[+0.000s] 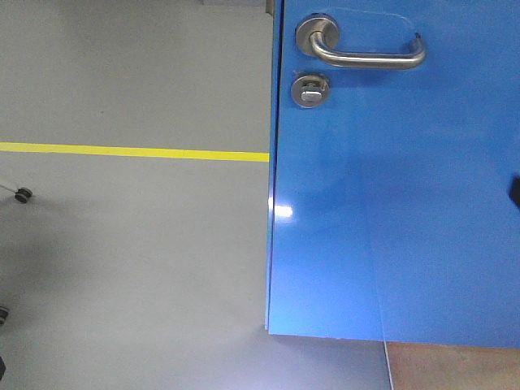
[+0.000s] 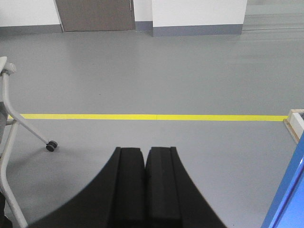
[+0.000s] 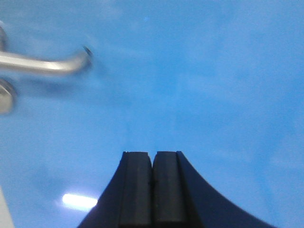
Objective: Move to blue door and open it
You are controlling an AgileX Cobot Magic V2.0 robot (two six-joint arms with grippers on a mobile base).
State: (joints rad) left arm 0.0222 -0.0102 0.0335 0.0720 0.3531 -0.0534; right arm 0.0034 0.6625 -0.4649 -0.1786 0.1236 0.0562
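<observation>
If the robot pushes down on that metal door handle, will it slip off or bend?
The lever handle looks like solid brushed steel, so it probably stays stiff. Its smooth rounded bar may be slippery for the right pincer, which is shut and empty; the hooked end could help stop sliding off. The glossy blue door is a flat rigid panel, likely to swing rather than flex.

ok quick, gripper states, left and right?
Left gripper: closed, empty, facing the floor.
Right gripper: closed, empty, facing the blue door.

The glossy blue door [image 1: 398, 203] stands upright, its steel lever handle [image 1: 361, 49] horizontal above the round thumb-turn lock [image 1: 310, 89].
</observation>
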